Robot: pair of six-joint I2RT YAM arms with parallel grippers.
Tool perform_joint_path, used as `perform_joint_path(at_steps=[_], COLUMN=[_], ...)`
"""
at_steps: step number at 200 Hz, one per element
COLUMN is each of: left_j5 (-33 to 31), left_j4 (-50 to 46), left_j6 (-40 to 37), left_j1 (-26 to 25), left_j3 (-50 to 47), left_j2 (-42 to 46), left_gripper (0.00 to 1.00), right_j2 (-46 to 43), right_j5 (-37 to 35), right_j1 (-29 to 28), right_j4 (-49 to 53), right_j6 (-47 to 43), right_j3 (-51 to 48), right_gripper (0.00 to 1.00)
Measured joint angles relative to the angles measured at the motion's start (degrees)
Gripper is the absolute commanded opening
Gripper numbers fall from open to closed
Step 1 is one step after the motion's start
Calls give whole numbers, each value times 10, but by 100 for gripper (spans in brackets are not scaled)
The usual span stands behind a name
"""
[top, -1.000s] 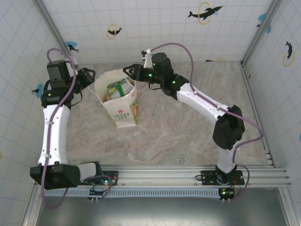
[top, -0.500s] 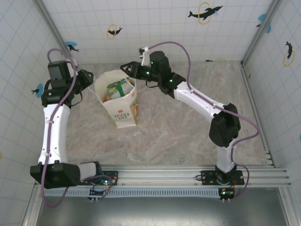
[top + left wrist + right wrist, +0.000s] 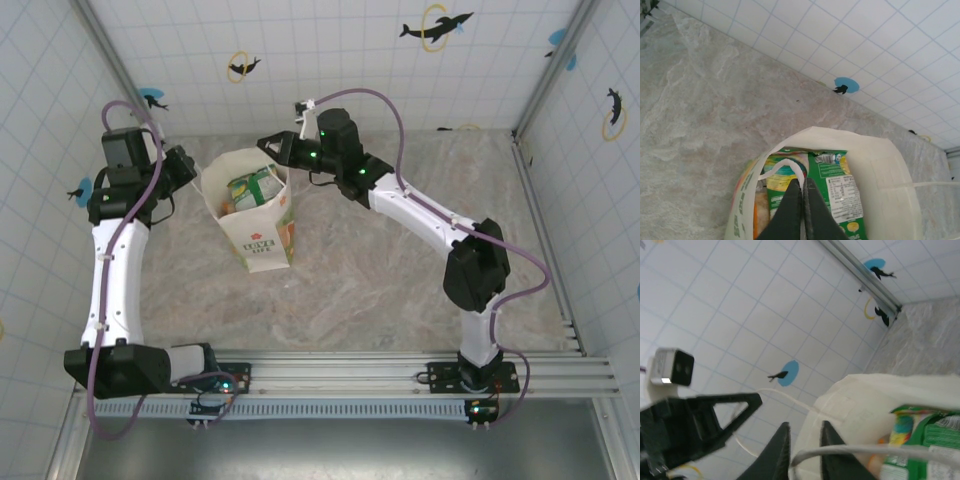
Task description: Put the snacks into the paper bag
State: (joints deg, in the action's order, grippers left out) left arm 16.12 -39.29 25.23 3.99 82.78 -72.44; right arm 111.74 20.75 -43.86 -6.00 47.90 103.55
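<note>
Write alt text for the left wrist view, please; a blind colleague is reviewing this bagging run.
The left gripper, fingers shut, pinches the white string handle of an open paper bag seen from above, with green snack packets inside. Around the bag lies a marbled table, bounded by a white tiled wall.

- The left gripper (image 3: pixel 801 182) is poking up from the bottom edge, its two dark fingers (image 3: pixel 789 212) pressing tight together.
- The string handle (image 3: pixel 781 165) is looping up off the near rim and running in between the fingertips, so it is being pinched there.
- The paper bag (image 3: pixel 880 165) is standing open right underneath, its cream mouth gaping wide.
- The snacks (image 3: pixel 832 175) are sitting inside: green packets, one showing a white nutrition panel.
- The marble table (image 3: pixel 705 100) is stretching away to the tiled wall (image 3: pixel 840 30), where a blue sticker (image 3: pixel 846 84) is carrying a small black figure.
</note>
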Motion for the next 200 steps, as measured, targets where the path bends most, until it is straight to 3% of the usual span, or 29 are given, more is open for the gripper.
perform_joint_path(at_steps=[16,130,200], left_j5=[0,90,99], left_j4=[-4,-41,-35], left_j6=[-1,-7,-7], left_j1=[0,-5,-105], left_j3=[6,72,136], left_j2=[-5,-40,-90], left_gripper=[0,0,0], right_j2=[0,-17,-88], right_j5=[-1,-22,-51], right_j1=[0,2,19], right_j4=[-3,23,101], right_j6=[5,-36,-84], right_j3=[1,1,1], right_gripper=[0,0,0])
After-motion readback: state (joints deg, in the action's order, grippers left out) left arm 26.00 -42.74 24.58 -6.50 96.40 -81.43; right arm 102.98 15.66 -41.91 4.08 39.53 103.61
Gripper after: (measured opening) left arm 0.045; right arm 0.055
